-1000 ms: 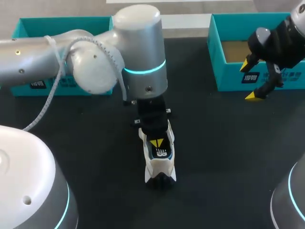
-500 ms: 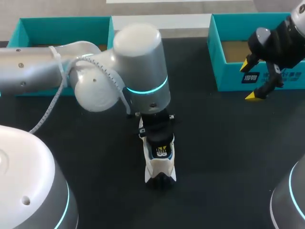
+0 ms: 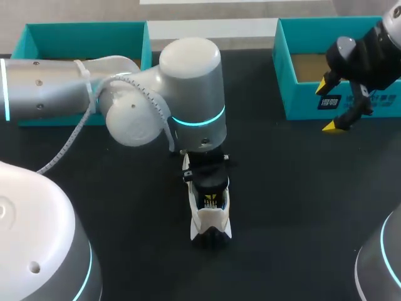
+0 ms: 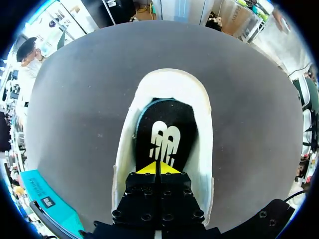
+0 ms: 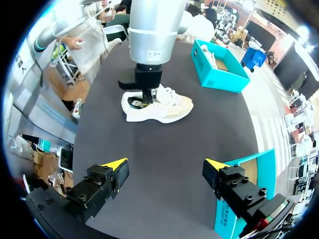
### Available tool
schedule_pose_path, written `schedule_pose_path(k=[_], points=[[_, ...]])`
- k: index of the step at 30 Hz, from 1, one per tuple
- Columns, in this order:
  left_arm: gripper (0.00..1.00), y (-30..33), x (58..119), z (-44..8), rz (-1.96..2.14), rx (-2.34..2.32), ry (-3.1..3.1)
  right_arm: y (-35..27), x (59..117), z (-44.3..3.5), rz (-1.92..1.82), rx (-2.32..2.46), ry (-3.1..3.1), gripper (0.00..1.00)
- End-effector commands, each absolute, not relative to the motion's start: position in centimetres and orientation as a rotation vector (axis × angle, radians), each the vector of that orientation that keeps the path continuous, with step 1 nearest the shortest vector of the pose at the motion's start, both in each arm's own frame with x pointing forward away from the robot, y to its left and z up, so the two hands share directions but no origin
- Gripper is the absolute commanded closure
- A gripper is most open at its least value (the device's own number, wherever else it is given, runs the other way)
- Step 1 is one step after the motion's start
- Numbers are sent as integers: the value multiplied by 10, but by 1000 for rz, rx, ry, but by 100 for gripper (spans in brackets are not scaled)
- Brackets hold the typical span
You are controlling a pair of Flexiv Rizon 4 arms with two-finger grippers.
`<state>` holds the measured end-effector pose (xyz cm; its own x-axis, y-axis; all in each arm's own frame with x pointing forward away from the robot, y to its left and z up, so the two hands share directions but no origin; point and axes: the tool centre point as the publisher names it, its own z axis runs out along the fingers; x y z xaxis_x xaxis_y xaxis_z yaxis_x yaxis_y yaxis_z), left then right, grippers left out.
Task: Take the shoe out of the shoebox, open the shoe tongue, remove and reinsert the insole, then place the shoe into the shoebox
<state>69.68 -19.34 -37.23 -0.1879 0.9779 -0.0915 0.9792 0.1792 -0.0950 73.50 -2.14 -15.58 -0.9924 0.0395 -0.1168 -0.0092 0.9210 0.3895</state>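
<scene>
A white shoe (image 3: pixel 211 219) stands on the black table (image 3: pixel 288 188) in the middle, heel toward the front edge. My left gripper (image 3: pixel 210 200) points straight down into its opening. In the left wrist view the left gripper (image 4: pixel 156 168) has its yellow tips pressed together on the black insole (image 4: pixel 167 124), which lies inside the shoe (image 4: pixel 172 82). My right gripper (image 3: pixel 330 105) hangs open at the back right, in front of a teal shoebox (image 3: pixel 301 106), holding nothing. From the right wrist view the right gripper (image 5: pixel 166 164) faces the shoe (image 5: pixel 164 109) from well away.
A second teal box (image 3: pixel 81 31) stands at the back left, behind my left arm (image 3: pixel 138 106). In the right wrist view this box (image 5: pixel 219 74) holds something white. Bare table lies between the shoe and the right box.
My left gripper has gone lower into the shoe, now covering more of the insole. The right arm has not moved.
</scene>
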Motion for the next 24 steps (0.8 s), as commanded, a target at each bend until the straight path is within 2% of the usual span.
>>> schedule_pose_path(k=[1,14,24], points=[[100,-188,691,-356,-235,1988,2367,-20,737,-156,596,24,2963,0],[100,-220,675,-378,-318,2110,2288,-20,737,-156,596,24,2963,0],[100,-207,672,-413,-217,2150,2342,-20,737,-156,596,24,2963,0]])
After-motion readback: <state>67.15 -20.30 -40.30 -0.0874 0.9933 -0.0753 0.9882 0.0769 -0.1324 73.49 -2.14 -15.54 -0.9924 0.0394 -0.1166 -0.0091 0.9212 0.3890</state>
